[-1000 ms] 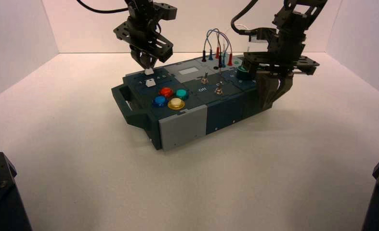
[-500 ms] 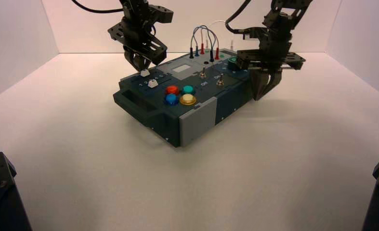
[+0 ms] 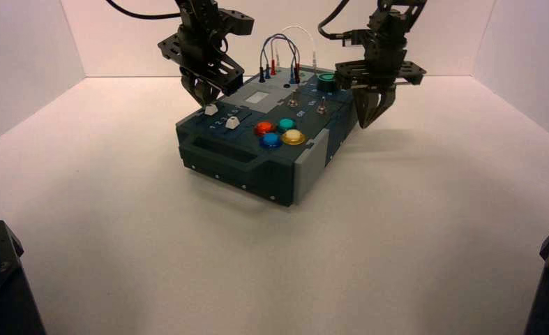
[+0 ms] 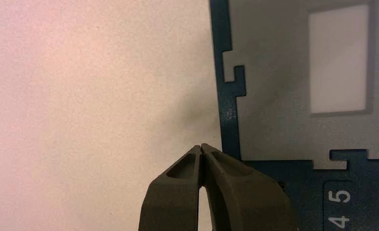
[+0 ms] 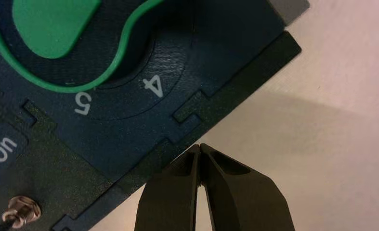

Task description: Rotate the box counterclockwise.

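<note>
The box (image 3: 257,115) has turned counterclockwise on the table (image 3: 243,265), its buttoned end swinging rightward. The left gripper (image 4: 201,147) and right gripper (image 5: 200,147), fingertips together, sit at its opposite long sides.

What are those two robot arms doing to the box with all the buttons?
They seem to be turning the box around on the table. The left gripper is shut at one long side, near the light grey panel. The right gripper is shut too, at the opposite long side, near the green knob. Neither one is pinching the box. Right now the box sits at a slant, its corner by the coloured buttons pointing toward the camera.
</note>
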